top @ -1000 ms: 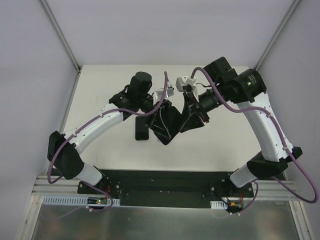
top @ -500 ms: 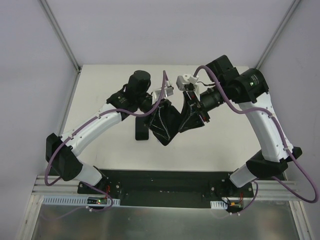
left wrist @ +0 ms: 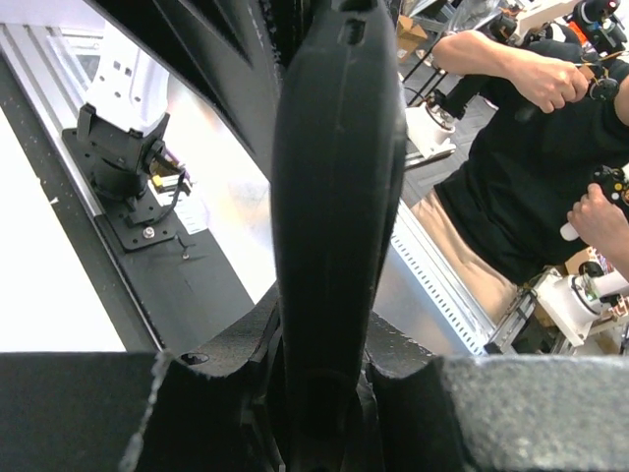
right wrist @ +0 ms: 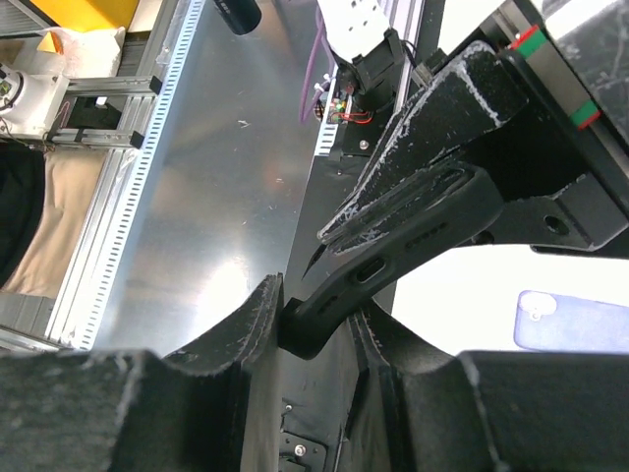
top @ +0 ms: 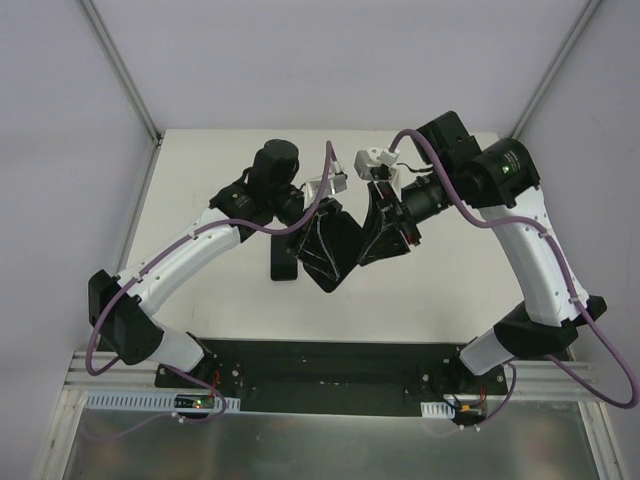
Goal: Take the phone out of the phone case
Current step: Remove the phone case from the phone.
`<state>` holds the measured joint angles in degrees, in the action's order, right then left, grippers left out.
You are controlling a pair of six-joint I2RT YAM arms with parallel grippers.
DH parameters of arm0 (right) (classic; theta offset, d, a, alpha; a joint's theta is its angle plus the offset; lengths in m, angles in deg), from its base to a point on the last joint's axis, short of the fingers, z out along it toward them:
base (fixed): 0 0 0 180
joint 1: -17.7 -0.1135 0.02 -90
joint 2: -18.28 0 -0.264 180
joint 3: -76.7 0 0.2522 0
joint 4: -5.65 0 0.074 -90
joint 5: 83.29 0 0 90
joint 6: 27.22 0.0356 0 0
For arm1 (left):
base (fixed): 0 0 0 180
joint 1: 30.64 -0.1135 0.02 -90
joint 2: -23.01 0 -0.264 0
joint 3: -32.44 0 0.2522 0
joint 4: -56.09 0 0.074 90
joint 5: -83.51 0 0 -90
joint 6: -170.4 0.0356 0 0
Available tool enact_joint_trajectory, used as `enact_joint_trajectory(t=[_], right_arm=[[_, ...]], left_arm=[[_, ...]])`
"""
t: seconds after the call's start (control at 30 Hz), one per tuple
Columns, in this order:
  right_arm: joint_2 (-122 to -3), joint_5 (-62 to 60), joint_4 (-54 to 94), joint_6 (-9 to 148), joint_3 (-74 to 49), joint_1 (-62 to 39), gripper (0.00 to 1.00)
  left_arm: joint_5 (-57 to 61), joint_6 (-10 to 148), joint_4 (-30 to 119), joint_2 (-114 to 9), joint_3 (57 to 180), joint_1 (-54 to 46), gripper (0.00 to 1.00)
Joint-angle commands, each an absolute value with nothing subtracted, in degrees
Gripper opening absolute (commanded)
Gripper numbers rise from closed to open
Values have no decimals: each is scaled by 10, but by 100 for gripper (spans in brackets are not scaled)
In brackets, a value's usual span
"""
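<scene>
Phone case (left wrist: 334, 197) lifted above worktop (top: 200, 180) middle, between both arms. Left gripper (left wrist: 324, 344) pinching one edge, right gripper (right wrist: 314, 315) pinching another edge. Phone (top: 283, 260) flat on worktop, just left of case, nearer near edge, well apart from left edge. Red-green sticker (right wrist: 531, 44) on left gripper, unreadable.

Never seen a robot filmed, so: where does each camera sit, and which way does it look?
Top external: above, behind the arms, looking down at the table; left arm, right arm and phone case show.
Left wrist: on the left arm, looking along the left fingers, clamped on the phone case; a person beyond.
Right wrist: on the right arm, looking along the right fingers, clamped on the phone case.
All three share the phone case.
</scene>
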<state>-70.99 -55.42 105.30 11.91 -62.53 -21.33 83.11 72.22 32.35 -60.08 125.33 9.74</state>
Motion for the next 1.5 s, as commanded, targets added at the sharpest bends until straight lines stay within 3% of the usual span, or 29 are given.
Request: enact_joint_trajectory(t=[0.0,0.27,0.43,0.57,0.77,0.9,0.97,1.47], right_arm=[[-667,-702,993,115,-589,-226,0],[-623,-585,897,180,-506,-199,0],[-594,-487,763,328,-438,-184,0],[-576,-421,700,397,-383,-174,13],[-564,-395,685,422,-349,-144,20],[-549,-403,685,427,-335,-118,31],[-539,-404,683,431,-328,-107,42],[-540,-414,555,582,-307,-59,58]], left_arm=[[926,699,318,-619,1244,80,0],[926,686,319,-594,1242,62,0],[926,686,317,-586,1242,51,0],[926,687,317,-578,1244,33,0],[925,683,317,-566,1240,9,0],[925,684,317,-564,1239,0,0],[921,684,317,-562,1239,-8,0],[797,687,316,-555,1235,-24,0]])
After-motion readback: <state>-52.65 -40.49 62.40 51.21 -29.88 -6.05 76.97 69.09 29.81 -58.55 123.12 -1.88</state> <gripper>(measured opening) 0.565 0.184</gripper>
